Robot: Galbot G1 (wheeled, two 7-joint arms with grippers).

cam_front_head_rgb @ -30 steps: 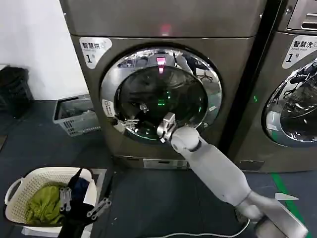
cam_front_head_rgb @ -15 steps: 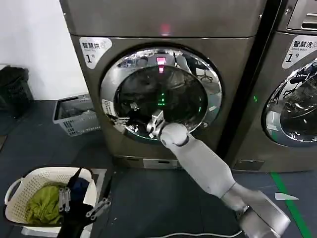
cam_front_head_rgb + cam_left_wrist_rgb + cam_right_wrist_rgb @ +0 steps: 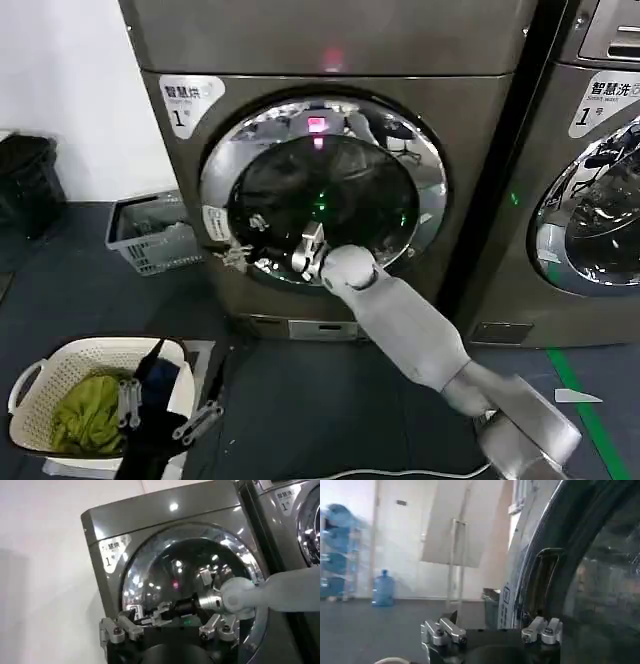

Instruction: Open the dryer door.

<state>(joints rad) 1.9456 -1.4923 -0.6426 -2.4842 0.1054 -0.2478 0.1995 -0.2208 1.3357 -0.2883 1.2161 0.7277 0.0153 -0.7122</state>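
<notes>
The dryer door (image 3: 330,190) is a round dark glass pane in a chrome ring on the grey machine marked 1. My right arm reaches across the lower glass. My right gripper (image 3: 238,256) is at the ring's left edge beside a small label, open, holding nothing. In the right wrist view the right gripper (image 3: 492,630) faces the door rim, with the handle recess (image 3: 543,580) just beyond its fingers (image 3: 542,630). My left gripper (image 3: 165,412) hangs low over the laundry basket, open and empty. From the left wrist view the left gripper (image 3: 169,630) looks at the door (image 3: 190,570).
A white laundry basket (image 3: 60,362) with green cloth stands on the floor at the lower left. A grey crate (image 3: 150,235) sits beside the dryer. A second machine (image 3: 600,200) stands to the right, with green floor tape (image 3: 580,400) before it.
My right arm has moved slightly leftward across the door glass, carrying the gripper to the ring's left edge. The left arm has stayed put.
</notes>
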